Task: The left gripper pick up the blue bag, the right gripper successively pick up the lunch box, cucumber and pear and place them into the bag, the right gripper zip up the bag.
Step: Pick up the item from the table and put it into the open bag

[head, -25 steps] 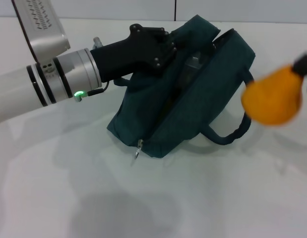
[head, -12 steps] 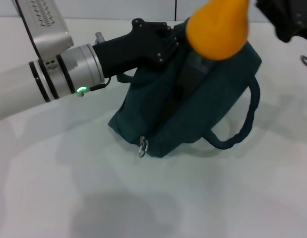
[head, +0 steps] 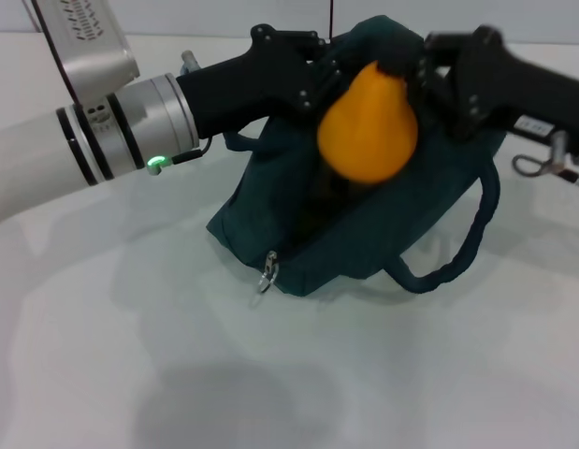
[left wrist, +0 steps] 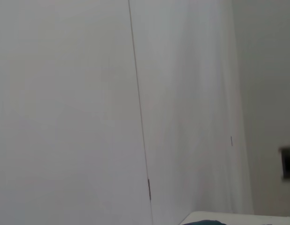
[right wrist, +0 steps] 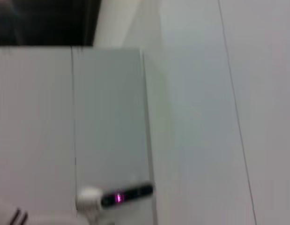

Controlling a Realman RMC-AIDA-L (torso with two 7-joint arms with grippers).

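The blue bag (head: 364,234) stands tilted on the white table, its opening facing up and its ring zipper pull (head: 267,272) hanging at the near end. My left gripper (head: 328,79) reaches in from the left and is shut on the bag's upper edge, holding it up. From the right, my right gripper (head: 406,77) is shut on the narrow top of the orange pear (head: 368,126). The pear hangs just over the bag's opening. The lunch box and the cucumber are hidden. Neither wrist view shows fingers or fruit, mostly walls.
A padded handle loop (head: 462,248) droops off the bag's right side onto the table (head: 270,374). A metal clip (head: 537,166) hangs under the right arm. White wall panels stand behind the table.
The right gripper has swung the pear in from the far right, passed above the bag's top, and lowered it toward the opening. The left gripper keeps its hold; the bag shifted only slightly.
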